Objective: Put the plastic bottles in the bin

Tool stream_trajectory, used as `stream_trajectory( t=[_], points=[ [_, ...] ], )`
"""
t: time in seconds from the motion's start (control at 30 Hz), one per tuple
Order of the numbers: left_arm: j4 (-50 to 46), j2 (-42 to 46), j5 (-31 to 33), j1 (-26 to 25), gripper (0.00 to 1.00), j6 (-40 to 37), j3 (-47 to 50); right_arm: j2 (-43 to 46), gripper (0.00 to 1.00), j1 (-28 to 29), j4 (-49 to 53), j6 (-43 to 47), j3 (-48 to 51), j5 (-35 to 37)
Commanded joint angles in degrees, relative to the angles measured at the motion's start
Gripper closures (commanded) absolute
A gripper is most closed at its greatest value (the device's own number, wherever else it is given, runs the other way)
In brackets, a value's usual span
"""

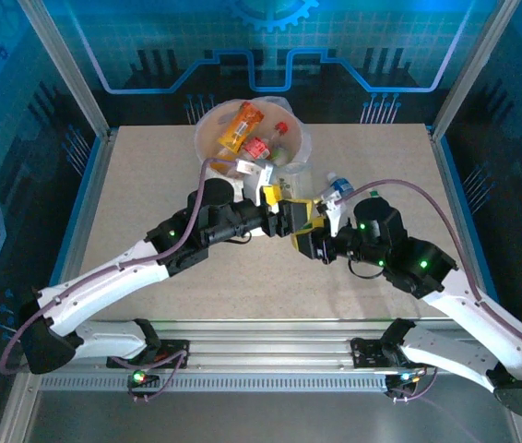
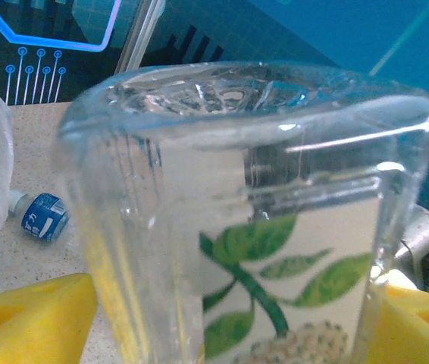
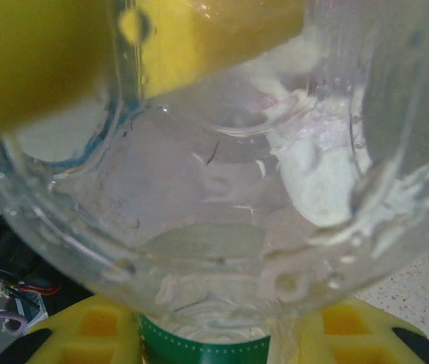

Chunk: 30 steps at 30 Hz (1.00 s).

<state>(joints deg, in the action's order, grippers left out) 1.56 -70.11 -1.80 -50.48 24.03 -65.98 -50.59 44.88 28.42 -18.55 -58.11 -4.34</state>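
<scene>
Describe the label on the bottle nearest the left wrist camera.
The label on that bottle shows green leaves on white; left wrist view.

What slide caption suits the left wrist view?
A clear bottle with a green leaf label between yellow fingers; a blue-labelled bottle lies on the table behind.

In the left wrist view the clear bottle is cut off at 6 o'clock, and we cannot tell whether the left gripper touches it. The right wrist view blurs it. From above we cannot make it out beside the right gripper. At 12 o'clock, the bottles in the bin are too small to read.
</scene>
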Motion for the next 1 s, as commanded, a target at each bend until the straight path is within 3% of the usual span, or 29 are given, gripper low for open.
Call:
stream_trajectory(
  t=[0.0,0.1,0.23,0.33,0.4,0.73,0.97],
  points=[
    [1.31,-0.29,-2.15,0.14,0.21,0.40,-2.21,-0.22,0.77,1.60,-2.05,1.32,-2.24,1.75],
    [1.12,-0.29,-1.85,0.19,0.41,0.24,-2.22,-0.56,0.75,2.05,-2.23,1.32,-2.43,2.62],
    [0.00,0.21,-0.58,0.20,0.65,-1.33,-2.86,-1.21,0.60,2.18,-1.28,1.75,-3.51,3.00],
    [-2.75,0.74,0.92,0.42,0.73,-4.51,-4.67,-1.68,0.33,2.29,0.68,1.80,-5.61,4.14],
    [-5.41,1.15,1.85,1.05,0.74,-7.72,-6.75,-1.79,0.01,2.31,2.06,1.60,-7.41,4.34],
    [-21.13,-2.95,0.16,12.93,0.78,-22.46,-23.90,0.75,0.00,2.14,9.33,-0.28,-15.83,14.39],
    [-36.30,-14.17,0.43,20.19,0.78,-33.38,-41.40,-1.65,0.00,-1.33,24.03,-8.69,-21.58,30.87]
  ],
)
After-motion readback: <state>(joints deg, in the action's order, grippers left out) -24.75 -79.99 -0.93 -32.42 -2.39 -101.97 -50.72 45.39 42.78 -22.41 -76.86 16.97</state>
